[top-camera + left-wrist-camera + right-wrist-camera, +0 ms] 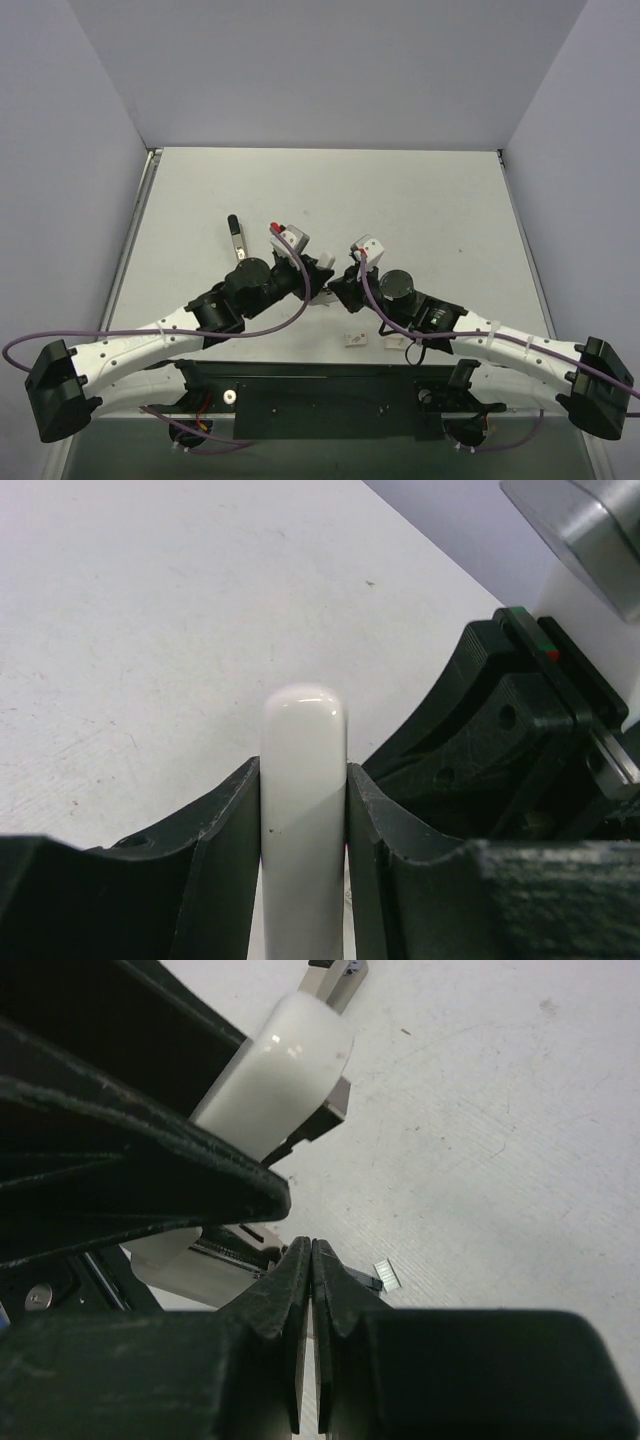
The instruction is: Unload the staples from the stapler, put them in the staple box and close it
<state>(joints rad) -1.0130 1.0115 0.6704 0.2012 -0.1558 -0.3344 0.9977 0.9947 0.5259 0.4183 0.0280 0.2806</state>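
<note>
Two grippers meet over the middle of the table point(420, 200), and the stapler point(303, 740) is between them. Our left gripper point(303, 775) is clenched on its white top bar, one finger on each long side, with the rounded end poking out past the fingertips. Our right gripper point(311, 1260) hangs just beside it with its pads pressed together, and we can make out nothing between them.

In the right wrist view the stapler is held off the table and tilted, with metal parts showing below the white bar. One short strip of staples point(386, 1276) sits at the end of the stapler's metal rail, just past the right fingertips. We cannot tell whether more sit inside the stapler. Two white cards point(353, 340) lie near the arm bases, apart from all this.

We judge the stapler to be light and stiff. Its glossy, rounded plastic looks slippery, though, so a push on the end could make it twist or slide in the pads. The hold across the long sides looks sound to us. We would not squeeze the top towards the base, which would likely close it.

The staples we take to be nearly weightless, thin and brittle as a strip. They would likely snap into pieces if bent and skate along the rail if nudged. We would pinch the strip gently across its narrow width, with the fingertips brought right up to the rail. Any strip left inside is better slid out along its length than pried.
</note>
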